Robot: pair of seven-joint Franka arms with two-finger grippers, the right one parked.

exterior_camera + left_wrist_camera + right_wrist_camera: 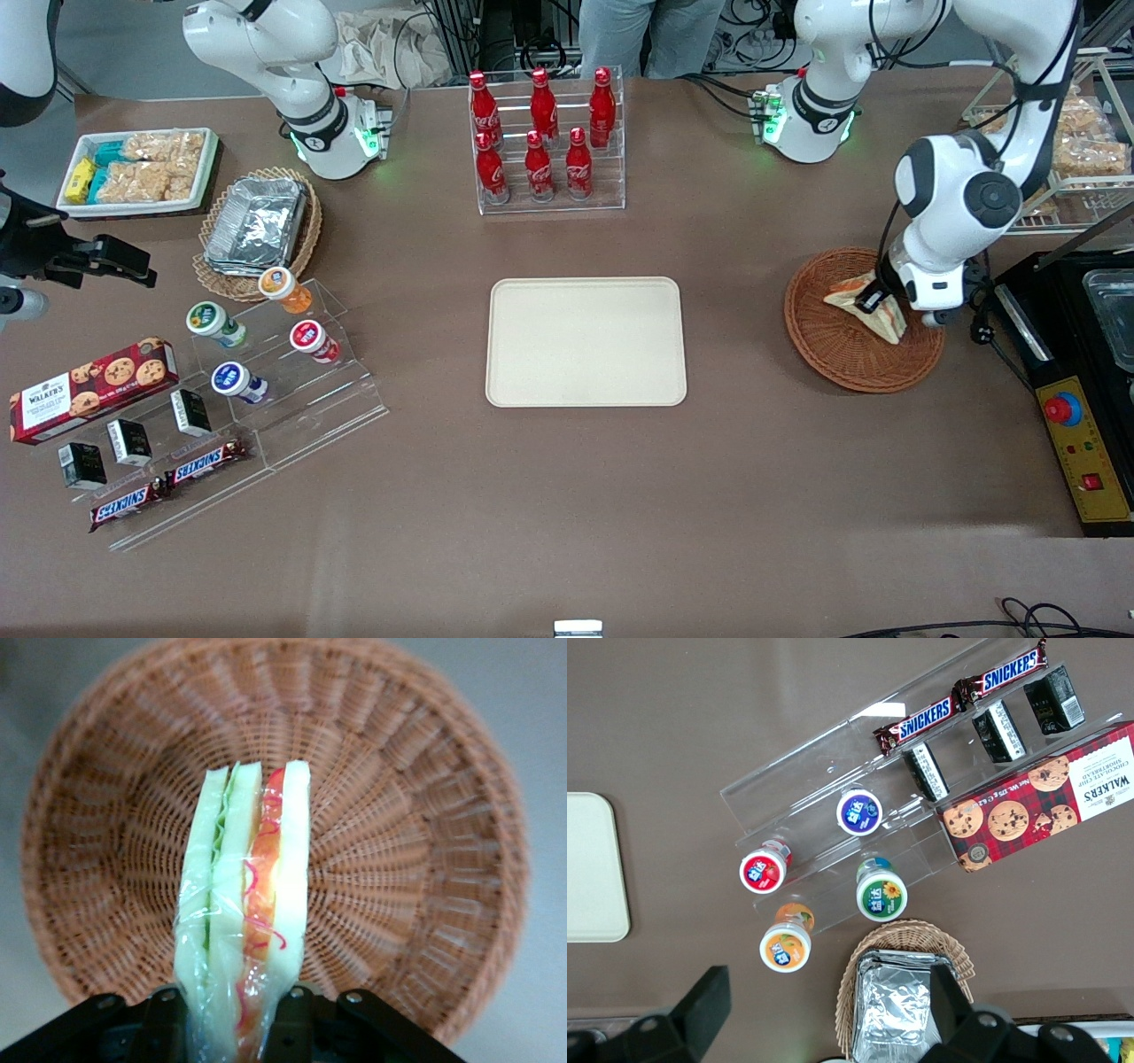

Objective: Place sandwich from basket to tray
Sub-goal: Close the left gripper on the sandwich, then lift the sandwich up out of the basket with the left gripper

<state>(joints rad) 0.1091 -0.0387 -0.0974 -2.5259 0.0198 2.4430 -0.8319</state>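
Over the basket (850, 341) at the working arm's end, the gripper (873, 301) is clamped on the sandwich (244, 912), so the grab looks done, but carrying it to the bare tray (586, 341) is still left.
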